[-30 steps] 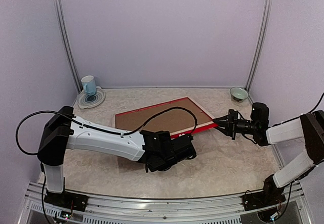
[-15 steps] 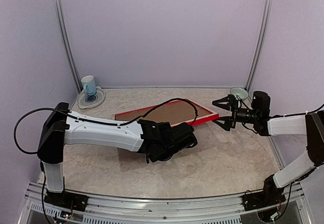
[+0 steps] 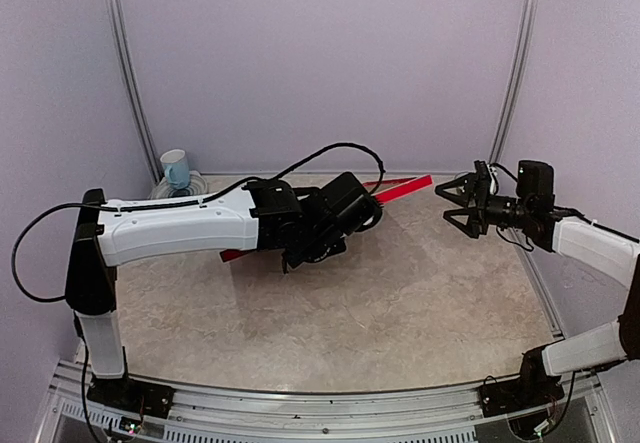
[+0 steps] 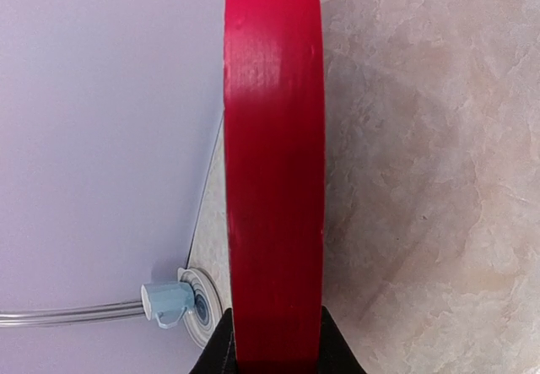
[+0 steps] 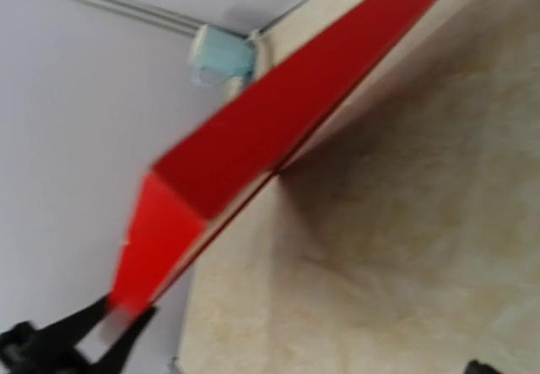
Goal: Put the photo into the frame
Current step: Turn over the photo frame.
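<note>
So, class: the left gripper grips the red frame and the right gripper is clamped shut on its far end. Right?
No. The top external view shows the right gripper open, not clamped on the frame; the left gripper does grip it.

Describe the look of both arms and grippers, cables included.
The left arm and right arm have smooth white shells with black joints. A loose black cable loops along the left one. The left gripper and right gripper are black, each with two pointed fingers.
</note>
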Tool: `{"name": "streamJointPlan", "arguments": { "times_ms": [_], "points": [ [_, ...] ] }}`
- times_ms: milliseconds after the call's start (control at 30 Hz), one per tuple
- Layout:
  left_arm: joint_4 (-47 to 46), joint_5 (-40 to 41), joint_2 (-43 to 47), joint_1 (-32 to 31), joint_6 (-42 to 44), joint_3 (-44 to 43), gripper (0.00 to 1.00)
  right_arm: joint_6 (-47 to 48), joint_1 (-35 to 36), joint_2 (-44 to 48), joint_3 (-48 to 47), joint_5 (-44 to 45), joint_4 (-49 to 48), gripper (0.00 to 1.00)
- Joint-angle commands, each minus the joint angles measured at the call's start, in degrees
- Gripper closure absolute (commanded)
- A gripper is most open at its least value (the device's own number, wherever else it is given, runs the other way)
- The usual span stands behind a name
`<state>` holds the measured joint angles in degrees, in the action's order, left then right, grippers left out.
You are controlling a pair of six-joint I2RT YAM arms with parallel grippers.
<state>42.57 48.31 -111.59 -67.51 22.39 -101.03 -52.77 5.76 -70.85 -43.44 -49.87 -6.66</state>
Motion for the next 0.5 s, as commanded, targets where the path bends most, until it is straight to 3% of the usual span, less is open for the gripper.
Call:
{"name": "streamJointPlan", "arguments": {
  "times_ms": [0, 467],
  "points": [
    [-5.0, 1.1, 1.0, 0.5, -3.6, -5.4, 0.92, 7.1, -1.0, 1.4, -2.3, 4.3, 8.3, 0.01],
    [0.1, 0.1, -1.9, 1.4, -8.6, -20.5, 0.91, 10.8, -1.7, -0.9, -1.9, 7.6, 10.0, 0.01]
  ]
}}
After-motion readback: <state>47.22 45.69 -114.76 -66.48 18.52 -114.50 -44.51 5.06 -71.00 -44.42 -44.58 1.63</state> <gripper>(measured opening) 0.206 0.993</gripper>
